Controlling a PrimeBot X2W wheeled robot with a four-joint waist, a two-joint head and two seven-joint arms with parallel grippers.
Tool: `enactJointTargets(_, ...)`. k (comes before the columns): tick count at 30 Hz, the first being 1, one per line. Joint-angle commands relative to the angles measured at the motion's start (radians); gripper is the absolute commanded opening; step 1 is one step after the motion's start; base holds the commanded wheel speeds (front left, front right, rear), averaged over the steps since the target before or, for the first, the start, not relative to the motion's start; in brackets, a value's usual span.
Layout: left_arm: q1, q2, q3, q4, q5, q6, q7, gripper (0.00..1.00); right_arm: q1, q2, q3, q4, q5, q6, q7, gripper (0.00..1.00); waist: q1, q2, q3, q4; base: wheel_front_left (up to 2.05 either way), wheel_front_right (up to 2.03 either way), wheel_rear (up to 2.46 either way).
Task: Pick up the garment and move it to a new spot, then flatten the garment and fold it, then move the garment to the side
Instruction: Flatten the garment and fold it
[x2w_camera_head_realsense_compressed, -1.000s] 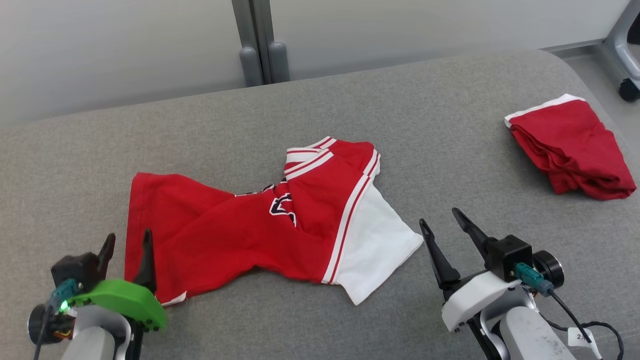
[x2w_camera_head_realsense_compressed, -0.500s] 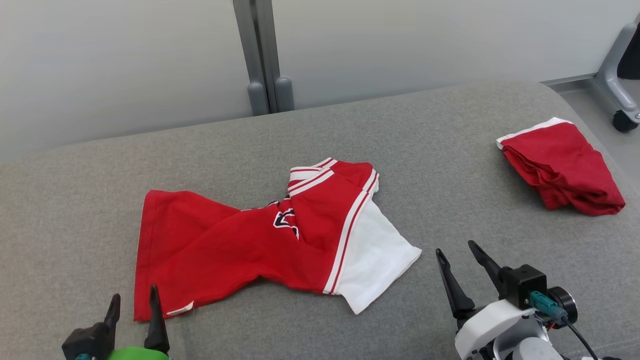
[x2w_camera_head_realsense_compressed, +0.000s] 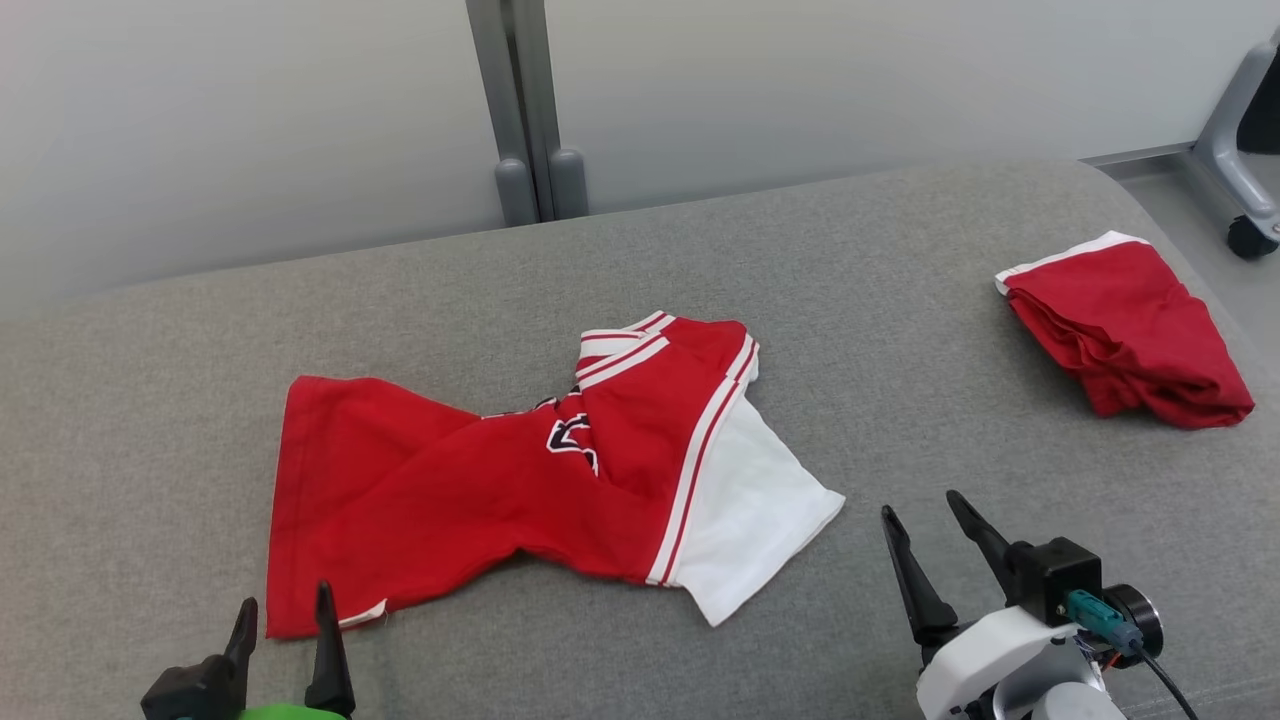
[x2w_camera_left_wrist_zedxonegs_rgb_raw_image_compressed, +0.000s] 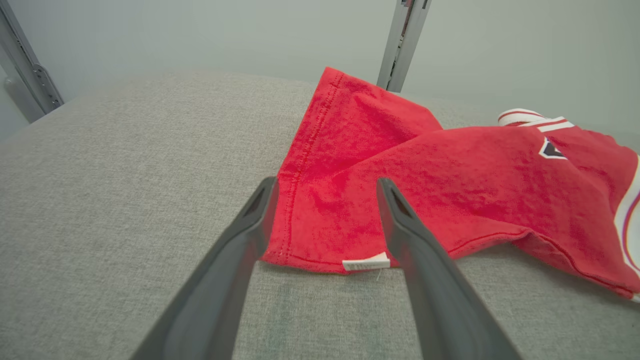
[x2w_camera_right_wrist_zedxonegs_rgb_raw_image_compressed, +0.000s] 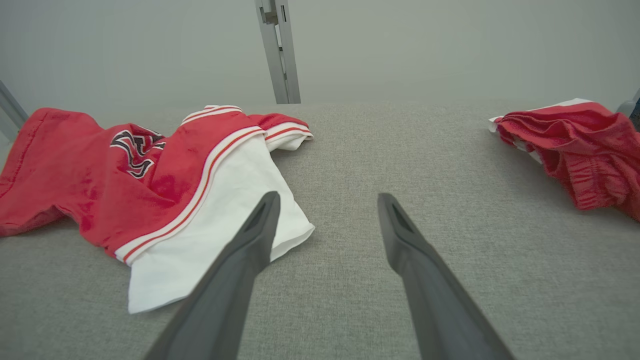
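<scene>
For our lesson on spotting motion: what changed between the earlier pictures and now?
The head camera tilted up, so the whole scene sits lower. Both the left gripper and right gripper drew back slightly toward the robot, open, holding nothing. The red shirt and folded red garment lay unmoved.

Noted a garment (x2w_camera_head_realsense_compressed: 450, 490) mostly bright red, with one plain white sleeve (x2w_camera_head_realsense_compressed: 750, 510) edged in red-and-white stripes, striped white-and-red collar trim (x2w_camera_head_realsense_compressed: 612, 350), and a dark-and-white emblem (x2w_camera_head_realsense_compressed: 572, 440) on the chest. Found a small white label (x2w_camera_left_wrist_zedxonegs_rgb_raw_image_compressed: 365, 263) at the red hem. Saw a second garment (x2w_camera_head_realsense_compressed: 1130, 340) in the same red with a white band. Recorded heathered grey fabric on the cushion (x2w_camera_head_realsense_compressed: 850, 280), pale grey wall panels (x2w_camera_head_realsense_compressed: 250, 120) behind. Marked dark charcoal fingers (x2w_camera_left_wrist_zedxonegs_rgb_raw_image_compressed: 235, 270) on the left gripper (x2w_camera_head_realsense_compressed: 286, 595) and right gripper (x2w_camera_head_realsense_compressed: 918, 502), a green cover (x2w_camera_head_realsense_compressed: 285, 713) on the left, a white housing (x2w_camera_head_realsense_compressed: 985, 650) with a teal plug (x2w_camera_head_realsense_compressed: 1095, 612) on the right.
</scene>
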Motion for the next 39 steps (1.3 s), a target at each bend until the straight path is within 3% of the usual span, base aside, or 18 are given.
enactJointTargets(1, -0.016, 0.0, -0.007, 0.006, -0.008, -0.005, 0.0, 1.0, -0.017, -0.003, 0.01, 0.009, -0.007, -0.002, -0.002, 1.0, 0.0, 0.0, 0.018, 0.01, 0.0, 0.0, 0.0)
enactJointTargets(15, -0.118, 0.031, -0.099, 0.031, -0.072, -0.005, 0.0, 1.0, -0.232, -0.003, 0.02, 0.269, -0.093, -0.002, -0.002, 1.0, 0.0, 0.0, 0.166, 0.11, 0.0, 0.0, 0.0)
enactJointTargets(23, -0.136, 0.046, -0.109, 0.044, -0.093, -0.005, 0.0, 1.0, -0.267, -0.003, 0.029, 0.407, -0.041, -0.002, 0.0, 1.0, 0.0, 0.0, 0.182, 0.128, 0.0, 0.0, 0.0)
enactJointTargets(26, -0.141, 0.051, -0.11, 0.044, -0.094, -0.005, 0.0, 1.0, -0.274, -0.003, 0.039, 0.453, -0.033, -0.002, 0.003, 0.05, 0.0, 0.0, 0.184, 0.127, 0.0, 0.0, 0.0)
enactJointTargets(27, -0.142, 0.051, -0.111, 0.044, -0.096, -0.005, 0.0, 1.0, -0.276, -0.003, 0.044, 0.465, -0.036, -0.002, 0.004, 0.0, 0.0, 0.0, 0.184, 0.127, 0.0, 0.0, 0.0)
enactJointTargets(30, -0.142, 0.05, -0.111, 0.046, -0.099, -0.005, 0.0, 1.0, -0.28, -0.003, 0.025, 0.469, -0.026, -0.002, 0.004, 0.0, 0.0, 0.0, 0.179, 0.123, 0.0, 0.0, 0.0)
enactJointTargets(39, -0.106, 0.035, -0.132, 0.065, -0.151, -0.005, 0.0, 1.0, -0.202, -0.005, -0.192, 0.354, -0.075, -0.002, -0.001, 0.0, 0.0, 0.0, 0.15, 0.087, 0.0, 0.0, 0.0)
